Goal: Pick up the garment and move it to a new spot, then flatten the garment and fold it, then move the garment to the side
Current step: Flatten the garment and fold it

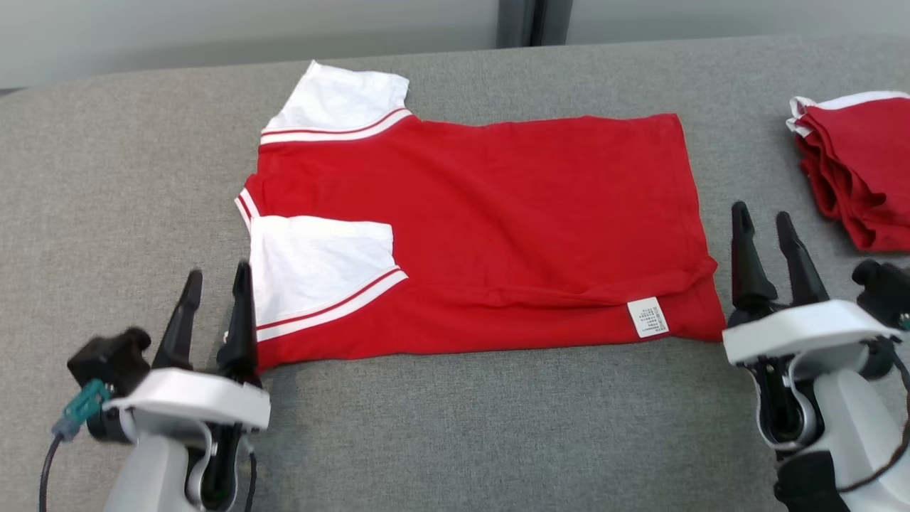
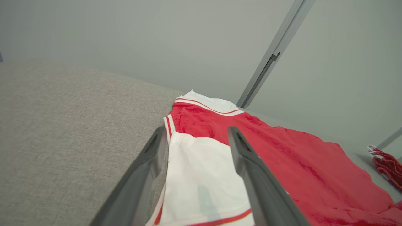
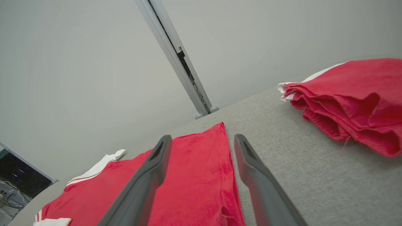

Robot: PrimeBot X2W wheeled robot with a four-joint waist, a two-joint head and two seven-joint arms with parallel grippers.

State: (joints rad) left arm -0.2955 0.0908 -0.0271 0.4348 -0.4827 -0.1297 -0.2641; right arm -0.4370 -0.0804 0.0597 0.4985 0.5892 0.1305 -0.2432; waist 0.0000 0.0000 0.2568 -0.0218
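Red white-sleeved T-shirt (image 1: 498, 213) spread on grey woven surface (image 1: 106, 178); head view adds white hem label (image 1: 648, 317). Left gripper (image 1: 219, 270), right gripper (image 1: 761, 211): fingers wide apart, empty.

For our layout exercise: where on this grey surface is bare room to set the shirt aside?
Bare: the stretch left of the shirt, and the near strip between the left gripper and right gripper. Crowded: far right, by the pile of red clothes.
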